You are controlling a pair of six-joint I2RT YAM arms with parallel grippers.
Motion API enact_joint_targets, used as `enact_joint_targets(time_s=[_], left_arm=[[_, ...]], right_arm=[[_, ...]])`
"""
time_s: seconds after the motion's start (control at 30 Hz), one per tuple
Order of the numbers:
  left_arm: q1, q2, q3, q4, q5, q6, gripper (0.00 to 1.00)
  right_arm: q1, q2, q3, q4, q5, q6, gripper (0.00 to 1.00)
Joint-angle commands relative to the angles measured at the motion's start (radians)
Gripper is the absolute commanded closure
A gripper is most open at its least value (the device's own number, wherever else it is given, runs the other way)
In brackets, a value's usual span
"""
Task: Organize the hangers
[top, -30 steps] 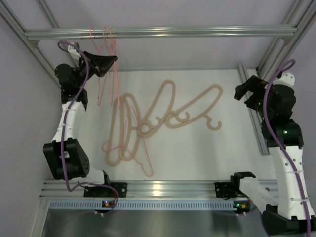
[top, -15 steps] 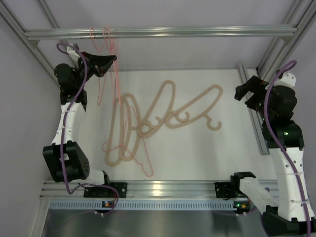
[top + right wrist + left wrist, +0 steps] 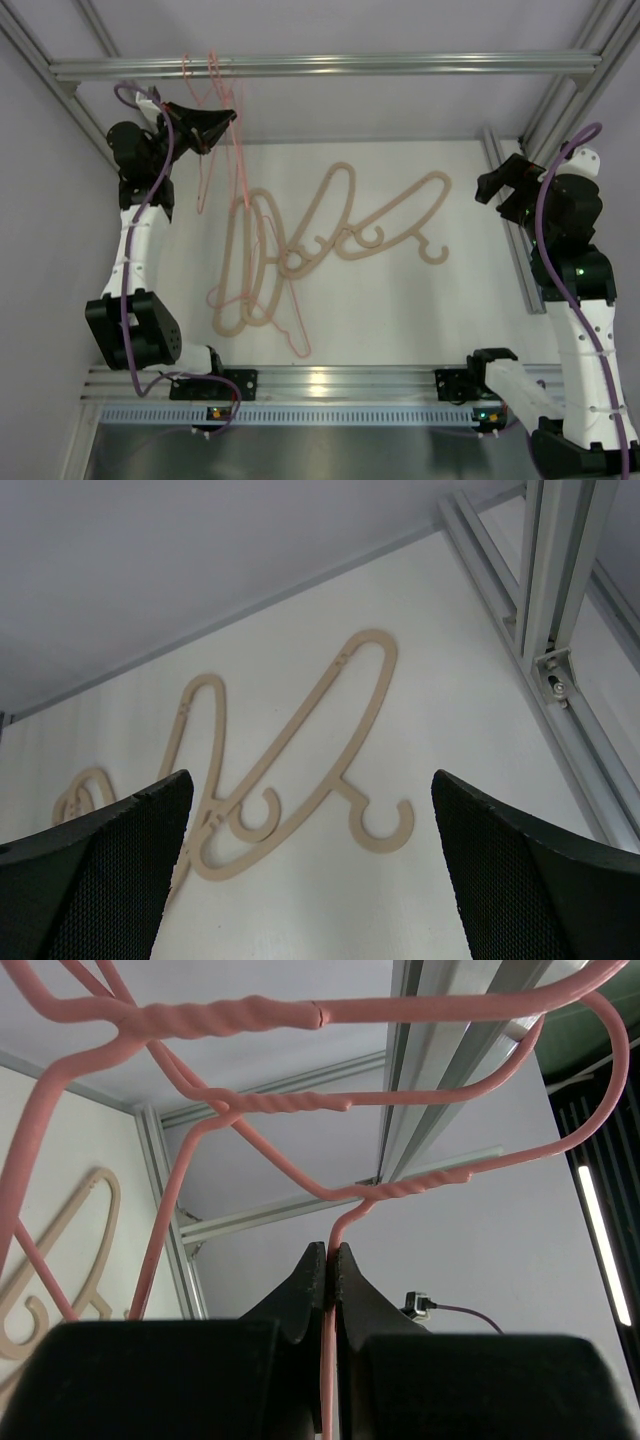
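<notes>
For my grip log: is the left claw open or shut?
Shut: in the left wrist view, the left claw pinches a pink wire hanger just below its twisted neck.

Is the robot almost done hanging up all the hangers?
Not yet. Done: two pink hangers look hooked on the rail. In hand: the left gripper pinches a third pink hanger up by the rail. Left: the beige hangers and one loose pink hanger lie on the table. The right gripper is open and holds nothing.
</notes>
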Motion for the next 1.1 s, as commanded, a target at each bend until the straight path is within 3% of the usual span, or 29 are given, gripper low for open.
enact_joint_targets(time_s=[0.0, 0.23, 0.73, 1.07], left_arm=[[0.013, 0.007, 0.050, -0.035, -0.125, -0.012, 1.00], [-0.017, 0.027, 0.119, -0.123, -0.128, 0.062, 1.00], [-0.068, 0.025, 0.205, -0.156, -0.099, 0.148, 1.00], [-0.089, 0.053, 0.164, -0.199, -0.099, 0.159, 1.00]], right_arm=[[-0.013, -0.013, 0.044, 0.022, 0.003, -0.006, 0.01], [-0.013, -0.019, 0.048, 0.020, 0.005, -0.012, 0.01], [-0.013, -0.022, 0.057, 0.016, 0.005, -0.013, 0.01], [-0.013, -0.028, 0.048, 0.014, 0.015, -0.016, 0.01]])
